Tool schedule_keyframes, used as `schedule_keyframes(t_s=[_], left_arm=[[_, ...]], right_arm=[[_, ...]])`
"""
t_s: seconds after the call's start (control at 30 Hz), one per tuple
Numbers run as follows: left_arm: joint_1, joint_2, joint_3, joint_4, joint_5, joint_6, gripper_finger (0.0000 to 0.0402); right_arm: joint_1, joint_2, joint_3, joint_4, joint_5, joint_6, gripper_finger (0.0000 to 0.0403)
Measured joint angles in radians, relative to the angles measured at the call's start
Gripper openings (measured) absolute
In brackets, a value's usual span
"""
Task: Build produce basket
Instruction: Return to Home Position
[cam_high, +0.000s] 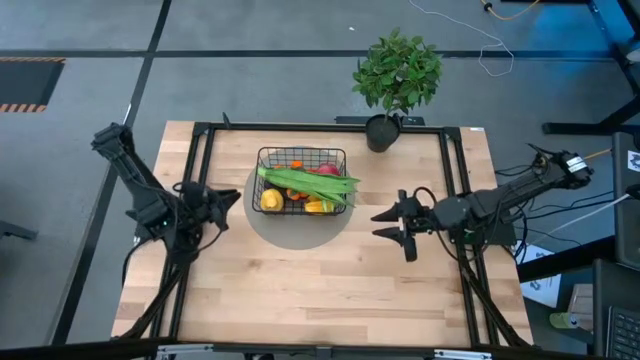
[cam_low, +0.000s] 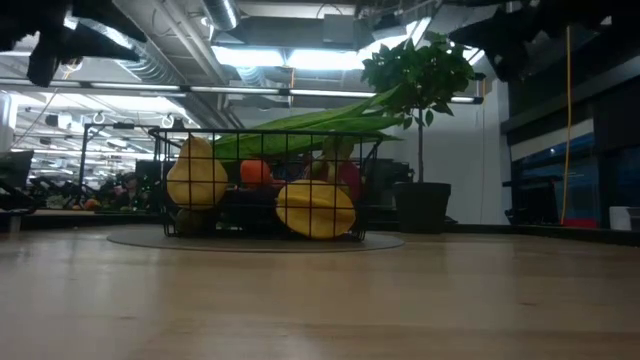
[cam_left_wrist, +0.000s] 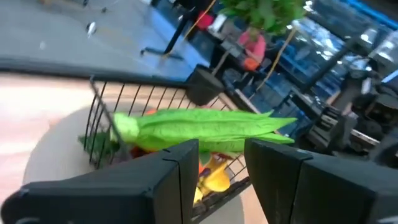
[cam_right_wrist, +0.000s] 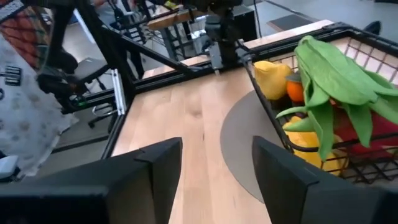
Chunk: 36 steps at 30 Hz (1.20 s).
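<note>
Loaded basket (cam_high: 300, 150) near worktop's (cam_high: 300, 290) far edge, produce (cam_high: 272, 200) heaped inside w/ leafy greens (cam_high: 308, 181) on top. Left gripper (cam_high: 230, 210) & right gripper (cam_high: 377, 224) flank it, fingers apart, empty. Not parked, left gripper moving.

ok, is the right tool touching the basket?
Apart. The high view shows the right tool, open, well clear of the basket, with a stretch of bare table between them.

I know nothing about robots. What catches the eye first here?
Your eye lands on the black wire basket in the middle of the table, heaped with yellow fruit and topped by long green leaves. A leafy potted plant stands at the far edge behind it. The left gripper and right gripper flank the basket, jaws open and empty.
</note>
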Motion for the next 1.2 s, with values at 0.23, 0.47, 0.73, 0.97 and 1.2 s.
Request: schedule_keyframes(t_s=[0.23, 0.47, 0.73, 0.97, 1.2], left_arm=[[0.115, -0.063, 0.0, 0.019, 0.274, -0.08, 0.0119], [0.279, -0.157, -0.001, 0.42, 0.572, 0.337, 0.0119], [0.506, -0.179, 0.0, 1.026, 1.113, 1.116, 0.0119], [0.634, -0.173, 0.0, 0.977, 1.391, 1.55, 0.0119], [0.674, -0.232, 0.0, 0.921, 1.414, 1.664, 0.0119]], right_arm=[[-0.033, 0.0, 0.0, -0.001, -0.042, 0.0, 0.0184], [-0.062, 0.0, 0.0, -0.001, -0.044, 0.0, 0.0184], [-0.09, 0.0, 0.0, -0.002, -0.135, -0.016, 0.0184], [-0.09, 0.0, 0.0, -0.002, -0.168, -0.075, 0.0184], [-0.09, 0.0, 0.001, -0.038, -0.174, -0.078, 0.0184]])
